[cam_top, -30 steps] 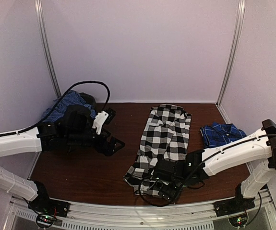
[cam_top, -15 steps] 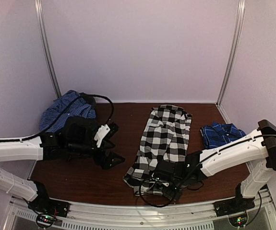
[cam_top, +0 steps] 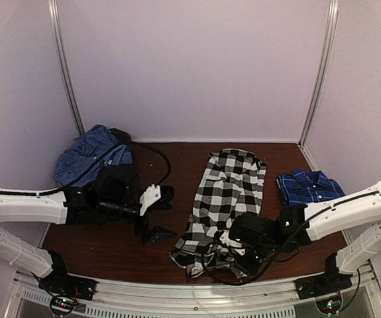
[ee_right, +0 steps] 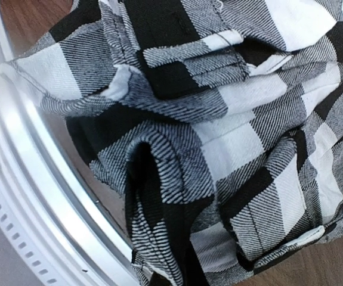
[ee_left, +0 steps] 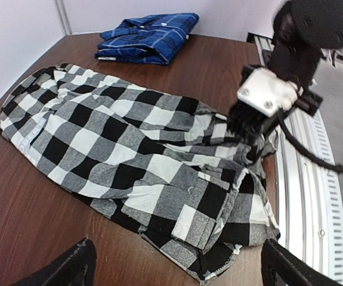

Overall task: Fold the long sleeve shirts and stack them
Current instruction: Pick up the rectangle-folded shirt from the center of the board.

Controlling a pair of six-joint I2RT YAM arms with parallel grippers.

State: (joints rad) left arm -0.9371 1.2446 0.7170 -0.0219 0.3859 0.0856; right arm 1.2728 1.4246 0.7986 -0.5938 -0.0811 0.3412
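Since a second ago: left arm is swinging out from the far-left corner toward table centre, uncovering the crumpled blue shirt (cam_top: 92, 156) heaped in that corner. Right arm is shifting its wrist rightward along the near edge, and the near hem of the check shirt is bunching with it.

Left gripper (cam_top: 162, 215) is hovering over bare table (cam_top: 110, 248), just left of the check shirt and not touching it. Its fingers are standing wide apart; the left wrist view shows one tip (ee_left: 70, 271) at each lower corner, with nothing between them.

Black-and-white checked shirt (cam_top: 228, 192) is lying mid-table as a long narrow strip. Its long axis is running far to near, the near end leaning left toward the rail. The far end is lying flat; the near end is rumpled and partly lifted. Which end is the collar, cannot tell.

Right gripper (cam_top: 235, 255) is sitting at that near hem, pinched together on a gather of the check cloth, as the left wrist view (ee_left: 250, 128) shows. In the right wrist view, cloth is filling most of the frame and the dark fingertips are showing at the bottom edge.

Folded blue shirt (cam_top: 307, 185) is lying at the right side of the table, apart from the check shirt.
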